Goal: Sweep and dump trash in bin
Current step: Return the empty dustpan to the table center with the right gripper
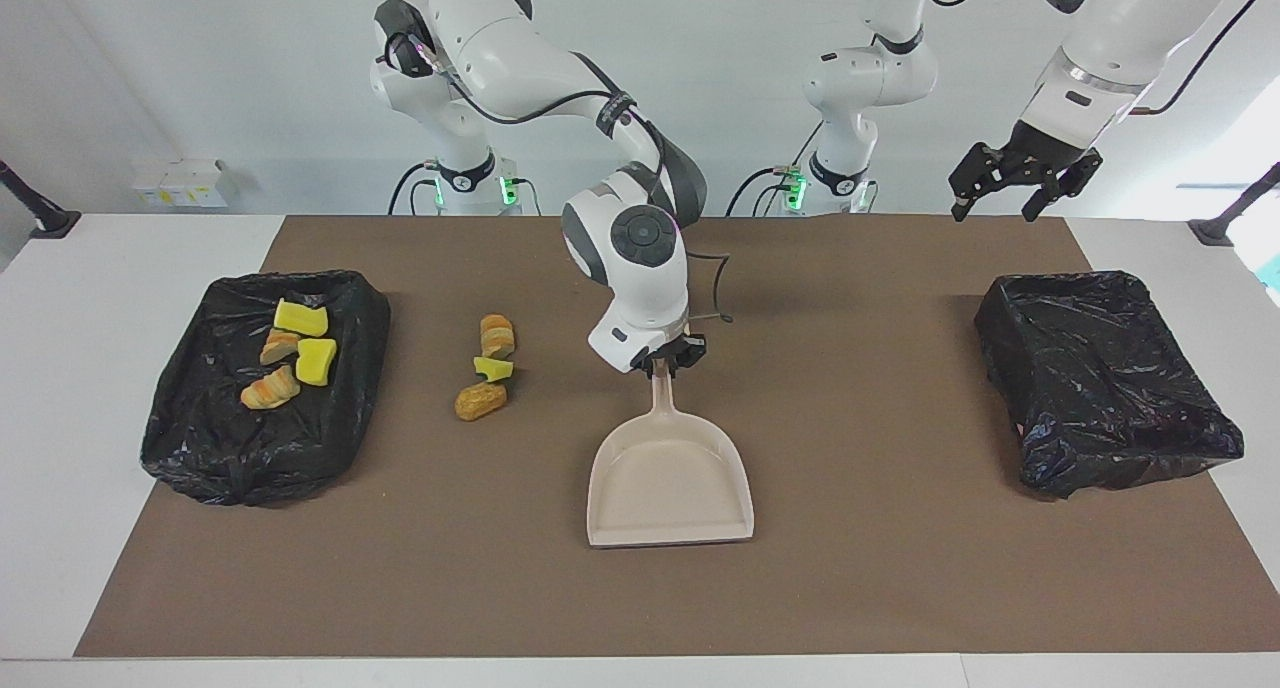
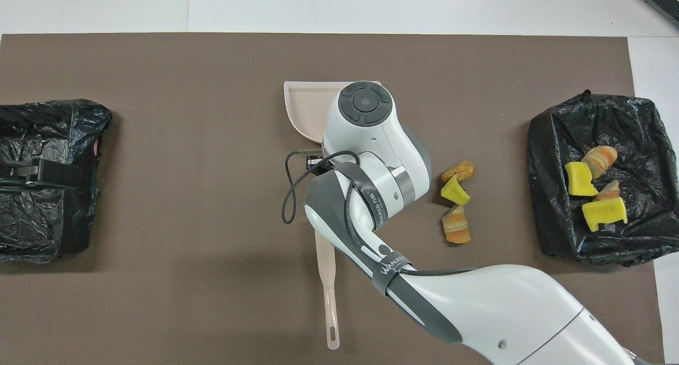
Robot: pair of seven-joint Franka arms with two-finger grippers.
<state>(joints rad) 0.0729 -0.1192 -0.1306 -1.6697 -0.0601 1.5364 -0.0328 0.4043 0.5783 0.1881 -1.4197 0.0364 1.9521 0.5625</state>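
A brown mat covers the white tabletop (image 1: 60,418) where we find the two arms midway through a cleanup. The right tool (image 1: 672,358) is clamped on the handle of the beige plastic dustpan (image 1: 668,483), which rests flat at the middle of the mat, its mouth turned away from the robots. Three loose pieces of trash (image 1: 486,366), a small yellow sponge chunk between two orange-tan bread-like lumps, lie on the mat between the pan and the black-bagged bin (image 1: 262,388) at the right arm's end, which already holds four such pieces. A beige long-handled brush (image 2: 328,290) lies nearer to the robots than the pan, partly hidden under the right arm. The left tool (image 1: 1022,173) hangs raised and spread wide, gripping nothing, over the edge of the mat near the second black-bagged bin (image 1: 1105,383).

We judge the dustpan is being positioned for another sweep. The next move calls for letting go of it where it is and getting the brush in hand.
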